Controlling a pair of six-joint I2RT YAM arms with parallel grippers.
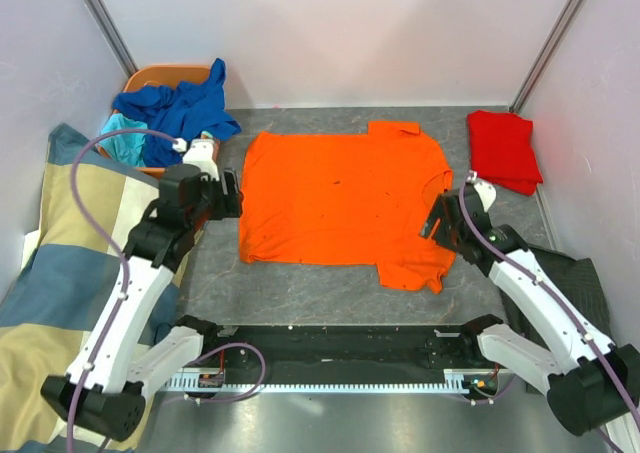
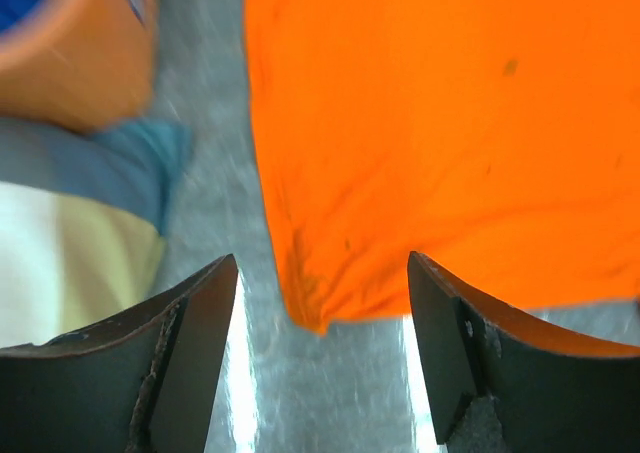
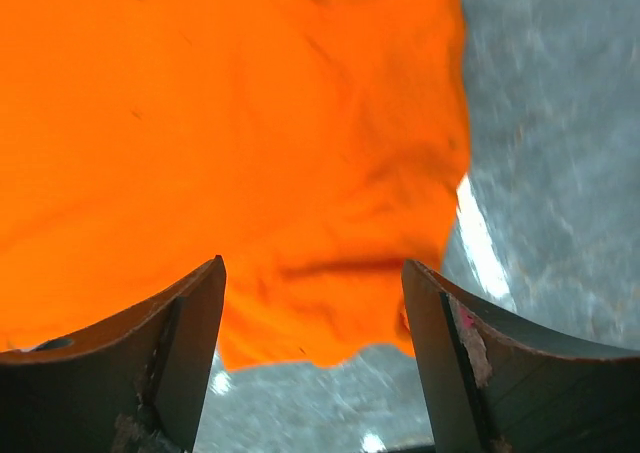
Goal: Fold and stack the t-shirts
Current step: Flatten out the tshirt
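A bright orange t-shirt [image 1: 340, 195] lies spread flat on the grey table, neck to the right. My left gripper [image 1: 232, 195] is open and empty over the shirt's left edge; the left wrist view shows the shirt's near left corner [image 2: 315, 308] between its fingers. My right gripper [image 1: 437, 218] is open and empty over the shirt's right side; the right wrist view shows the near sleeve [image 3: 320, 313] between its fingers. A folded red t-shirt [image 1: 505, 148] lies at the far right. Royal blue [image 1: 180, 103] and turquoise [image 1: 125, 138] shirts sit crumpled in a basket.
An orange basket [image 1: 160, 75] stands at the far left corner. A blue-cream-yellow checked blanket [image 1: 60, 273] lies along the left side. A dark grey cloth [image 1: 575, 273] lies at the right edge. White walls enclose the table.
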